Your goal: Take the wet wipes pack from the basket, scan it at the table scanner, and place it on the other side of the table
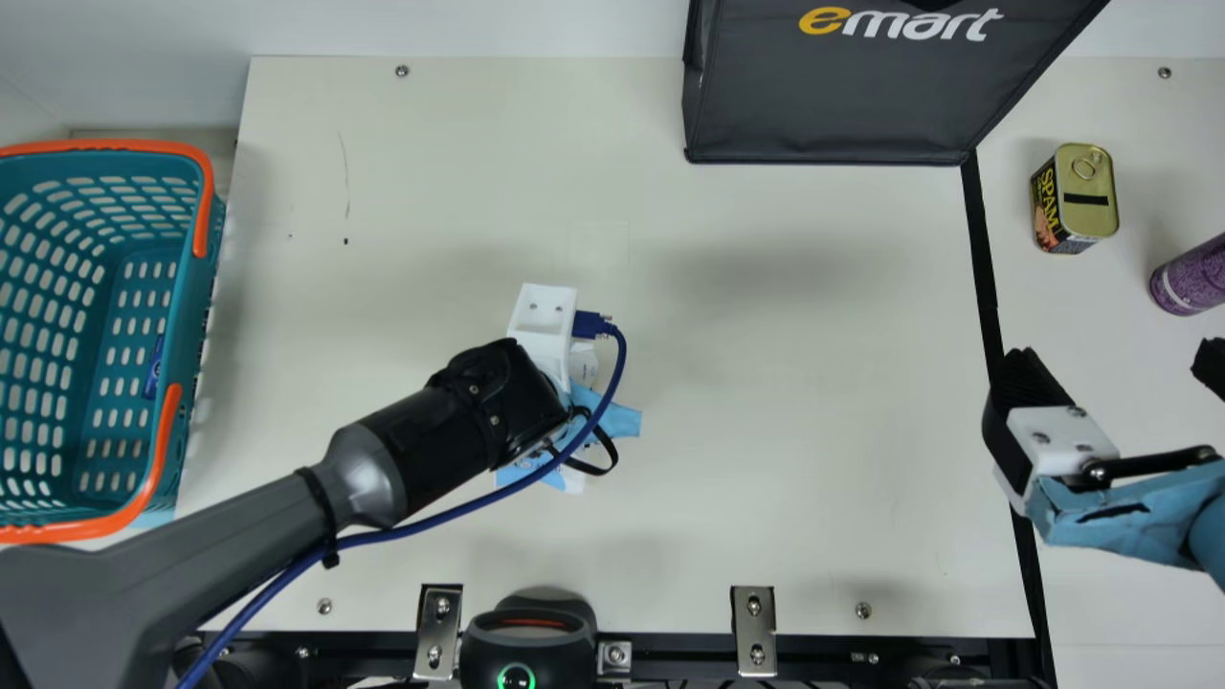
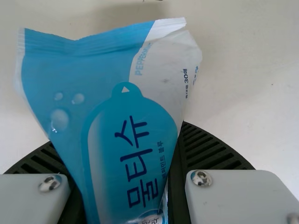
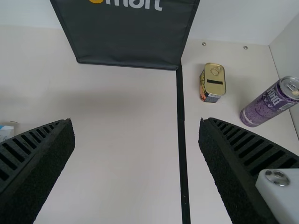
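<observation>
The left gripper (image 1: 614, 420) had its fingers clamped on the wet wipes pack (image 2: 105, 116), near the dial's centre in the main view. The right gripper (image 1: 1115, 368), at three o'clock, had its fingers spread wide. The basket (image 1: 96, 145) sat at nine, a small blue item (image 1: 153, 368) showing at its side; a black bag (image 1: 823, 105) stood between one and two.

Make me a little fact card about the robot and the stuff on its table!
Left claw: pinching the wipes pack
Wipes pack: over the table, out of the basket
Left claw's spot: between basket and black tape line
Right claw: open, holding nothing
Basket: teal, orange handles
Scanner: at table's front edge, green light
Bag: black, at the back
Cans: short one, purple one
</observation>
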Motion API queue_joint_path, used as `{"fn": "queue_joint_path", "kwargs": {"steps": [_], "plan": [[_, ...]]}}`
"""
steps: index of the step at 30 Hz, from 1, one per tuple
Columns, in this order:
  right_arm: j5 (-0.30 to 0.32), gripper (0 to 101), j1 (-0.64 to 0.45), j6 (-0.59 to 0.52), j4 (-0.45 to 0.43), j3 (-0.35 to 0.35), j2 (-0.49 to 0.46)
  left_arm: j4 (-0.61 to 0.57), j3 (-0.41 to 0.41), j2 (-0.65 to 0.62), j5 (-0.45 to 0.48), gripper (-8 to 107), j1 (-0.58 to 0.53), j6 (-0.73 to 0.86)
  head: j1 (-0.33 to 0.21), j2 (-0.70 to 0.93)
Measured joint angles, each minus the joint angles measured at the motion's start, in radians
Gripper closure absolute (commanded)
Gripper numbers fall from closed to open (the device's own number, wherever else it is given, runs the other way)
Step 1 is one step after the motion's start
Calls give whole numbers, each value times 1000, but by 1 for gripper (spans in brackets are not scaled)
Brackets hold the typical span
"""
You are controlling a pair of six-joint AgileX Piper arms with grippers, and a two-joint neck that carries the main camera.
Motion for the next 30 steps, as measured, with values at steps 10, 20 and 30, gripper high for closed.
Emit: {"fn": "queue_joint_path", "kwargs": {"steps": [10, 20, 30], "plan": [[0, 6, 0, 0, 0, 0, 0, -2, 6, -2, -11, 107, -11, 8, -2, 0], [0, 6, 0, 0, 0, 0, 0, 10, 19, -34, -43, 107, -17, -9, 0, 0], [0, 6, 0, 0, 0, 0, 0, 51, 50, -62, -124, 107, -13, -37, -2, 0]]}}
